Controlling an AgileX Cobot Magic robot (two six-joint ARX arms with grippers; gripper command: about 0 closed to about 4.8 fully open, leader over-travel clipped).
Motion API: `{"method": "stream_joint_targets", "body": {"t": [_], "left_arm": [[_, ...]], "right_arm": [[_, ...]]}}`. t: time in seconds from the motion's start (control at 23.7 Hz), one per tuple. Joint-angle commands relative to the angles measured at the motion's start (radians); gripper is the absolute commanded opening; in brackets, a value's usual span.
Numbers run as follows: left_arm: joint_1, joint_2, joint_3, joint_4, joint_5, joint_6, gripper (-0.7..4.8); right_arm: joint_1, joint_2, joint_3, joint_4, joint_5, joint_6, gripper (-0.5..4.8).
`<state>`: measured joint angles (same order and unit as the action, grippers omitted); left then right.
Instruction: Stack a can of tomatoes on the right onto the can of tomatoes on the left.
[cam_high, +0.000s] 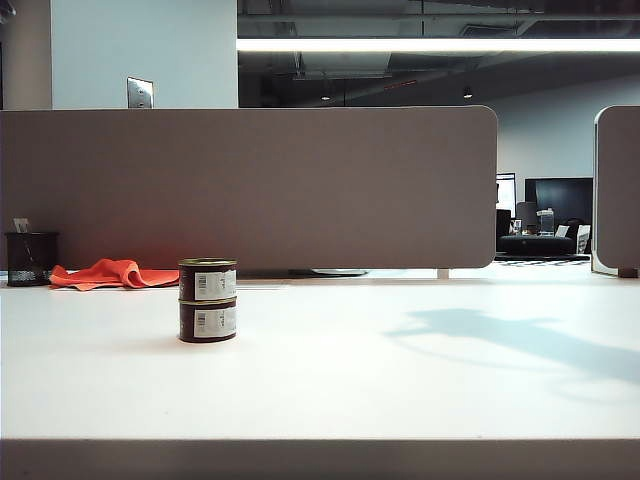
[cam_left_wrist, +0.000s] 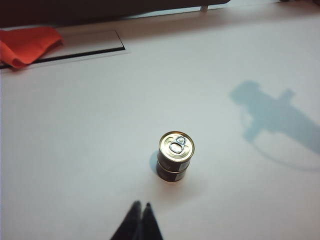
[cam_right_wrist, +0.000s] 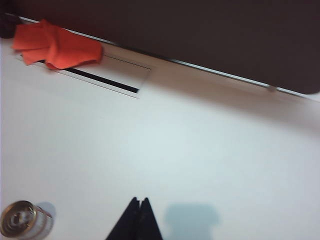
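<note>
Two cans of tomatoes on the white worktop (cam_high: 330, 390), one on top of the other — the upper can (cam_high: 208, 280) sits squarely on the lower can (cam_high: 208, 321), labels facing the exterior camera, the pair upright on the left half of the surface. Neither arm shows in the exterior view; only a soft shadow (cam_high: 520, 340) lies across the right side of the worktop.

Over to the left wrist view: the left gripper (cam_left_wrist: 140, 207) hangs above the worktop with its dark fingertips pressed together, closed on nothing. The stack stands just ahead of it and apart from it, with the gold lid and pull tab facing up and the lower can peeking out beneath.

The right wrist view now — the right gripper (cam_right_wrist: 138, 201) is also closed, tips meeting in a point, nothing between them. It hovers over bare worktop, and the stack's gold lid appears near the corner of that frame, off to one side and well clear of the fingers.

At the back, an orange cloth (cam_high: 112, 274) lies crumpled against the grey partition (cam_high: 250, 185), beside a slot (cam_right_wrist: 100, 80) set into the worktop. A black mesh pen cup (cam_high: 30, 259) stands at the far left, next to the cloth.
</note>
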<state>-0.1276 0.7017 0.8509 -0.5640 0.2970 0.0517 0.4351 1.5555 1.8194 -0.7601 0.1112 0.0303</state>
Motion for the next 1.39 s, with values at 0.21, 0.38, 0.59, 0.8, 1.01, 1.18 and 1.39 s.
{"method": "stream_joint_targets", "body": {"t": [0.21,0.38,0.59,0.8,1.01,1.18,1.39], "left_arm": [[-0.006,-0.078,0.001,0.000,-0.049,-0.003,-0.06],[-0.030,-0.131,-0.058,0.007,-0.051,-0.052,-0.06],[-0.048,-0.180,-0.140,0.072,-0.090,-0.052,-0.06],[-0.048,-0.243,-0.228,0.154,-0.146,-0.052,-0.06],[-0.047,-0.245,-0.294,0.127,-0.175,-0.101,-0.06],[-0.048,-0.282,-0.411,0.230,-0.215,-0.108,-0.06],[-0.048,-0.377,-0.565,0.391,-0.209,-0.109,-0.06]], "right_arm": [[-0.019,-0.276,-0.314,0.178,0.039,-0.009,-0.06],[-0.019,-0.532,-0.635,0.328,0.054,-0.008,-0.06],[-0.019,-0.742,-0.879,0.409,0.121,-0.007,-0.06],[-0.019,-0.908,-1.088,0.491,0.294,-0.005,-0.01],[-0.019,-1.003,-1.194,0.364,0.335,0.018,0.53],[-0.019,-1.104,-1.313,0.408,0.334,0.039,0.53],[-0.019,-1.257,-1.509,0.606,0.328,0.038,0.53]]}}
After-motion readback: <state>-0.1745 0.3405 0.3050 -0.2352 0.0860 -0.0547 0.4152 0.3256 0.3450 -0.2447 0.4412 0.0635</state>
